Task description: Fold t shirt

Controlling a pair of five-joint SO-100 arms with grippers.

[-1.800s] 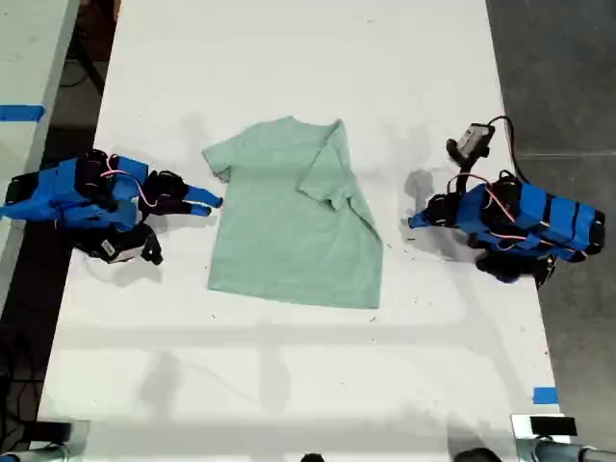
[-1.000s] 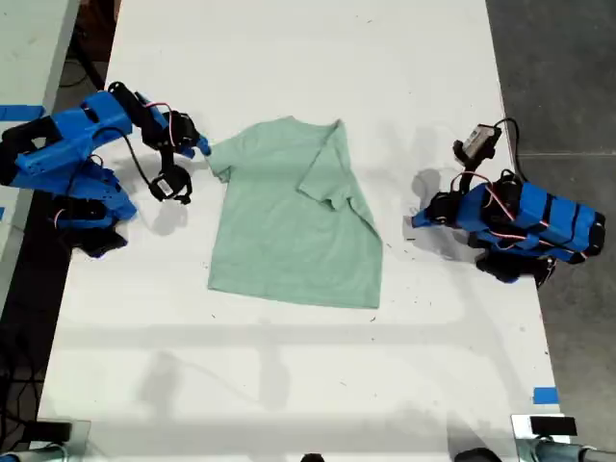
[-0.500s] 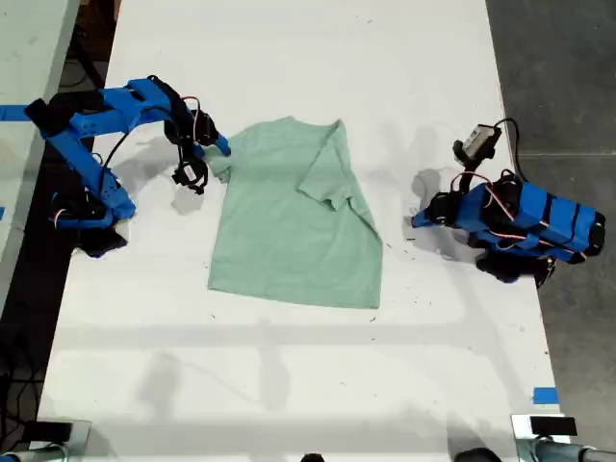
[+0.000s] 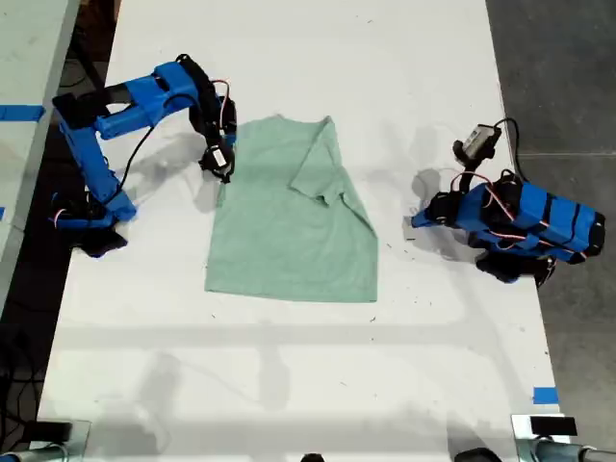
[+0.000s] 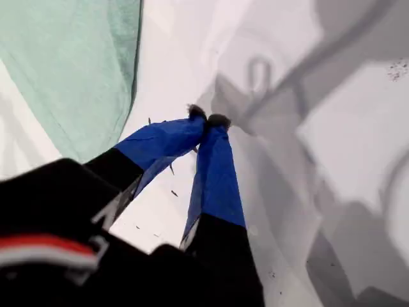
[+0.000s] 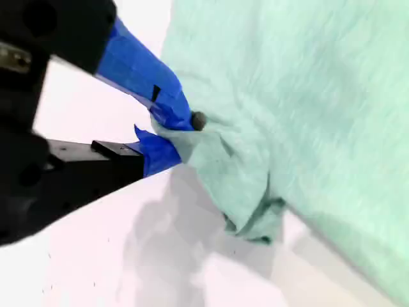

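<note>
Table (image 4: pixel 289 385): a long white surface, seen from above in the exterior view, bearing both arms and the garment.

T shirt (image 4: pixel 284 226): pale mint-green, laid flat near the middle of the table, between the two arms. One sleeve side is folded inward over the body, on the side toward the exterior view's right. The sleeve edge on the exterior view's left is bunched and lifted off the table where it is gripped.

My second gripper (image 6: pixel 167 131): carried on the arm at the exterior view's left, which is raised and reached over to the shirt's sleeve. Its blue jaws are seen clamped on a puckered fold of the sleeve cloth in the second wrist view.

My first gripper (image 5: pixel 206 120): carried on the arm at the exterior view's right, which is folded low on the table, well apart from the shirt's edge. Its blue jaws are pressed together at the tips, with nothing held between them.
</note>
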